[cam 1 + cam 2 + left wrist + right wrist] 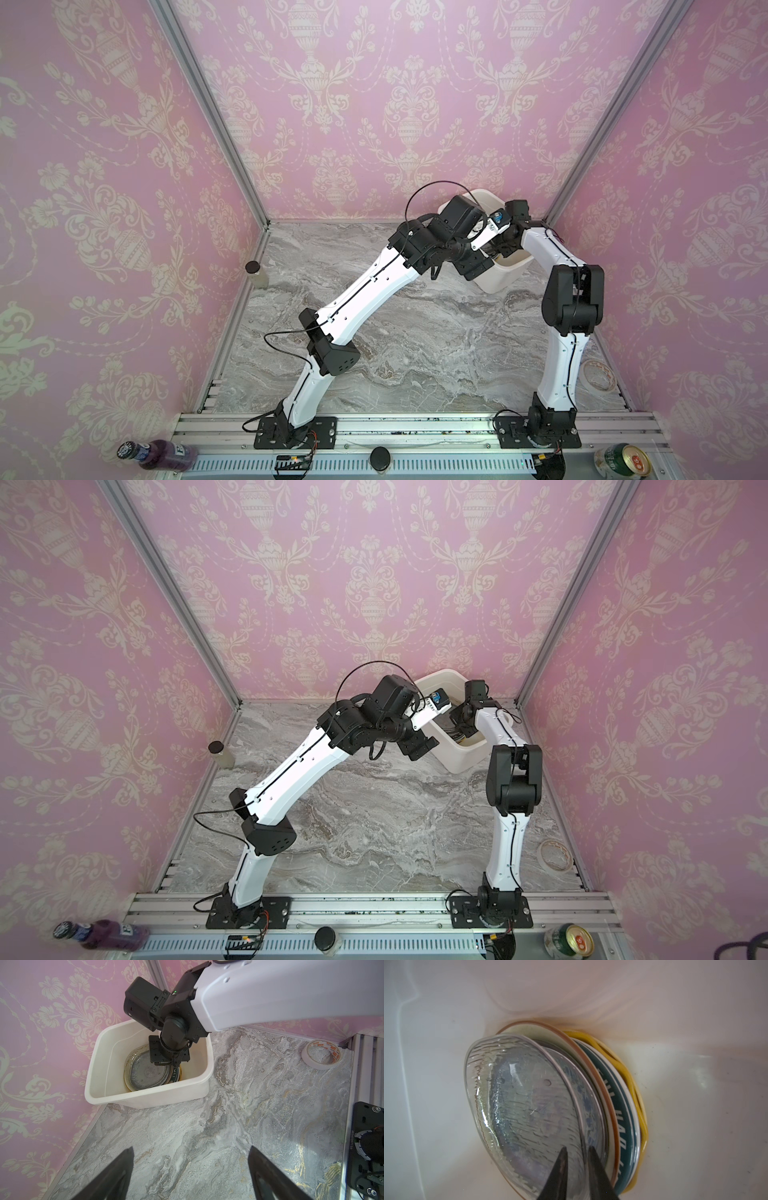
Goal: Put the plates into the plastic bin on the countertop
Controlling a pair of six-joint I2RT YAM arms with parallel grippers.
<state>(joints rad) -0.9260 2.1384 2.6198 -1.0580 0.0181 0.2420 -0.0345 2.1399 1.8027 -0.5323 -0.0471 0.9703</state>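
Observation:
The white plastic bin (pixel 498 279) (pixel 453 759) (pixel 155 1095) stands at the countertop's (pixel 415 340) back right. Several plates lie stacked inside it. A clear ribbed glass plate (pixel 519 1101) (pixel 145 1072) is on top. Below it lie a cream plate with a brown rim (pixel 610 1109), a teal lettered one (pixel 626 1126) and a yellow scalloped one (pixel 640 1109). My right gripper (pixel 576 1148) reaches down into the bin, slightly open, astride the glass plate's rim. My left gripper (pixel 191 1146) hovers wide open and empty over bare countertop in front of the bin.
A tape roll (pixel 598 376) (pixel 321 1054) lies near the right wall. A small jar (pixel 255 274) stands by the left wall. On the front rail are a purple bottle (pixel 158 455), a black-lidded jar (pixel 380 457) and a can (pixel 623 461). Pink walls close in three sides.

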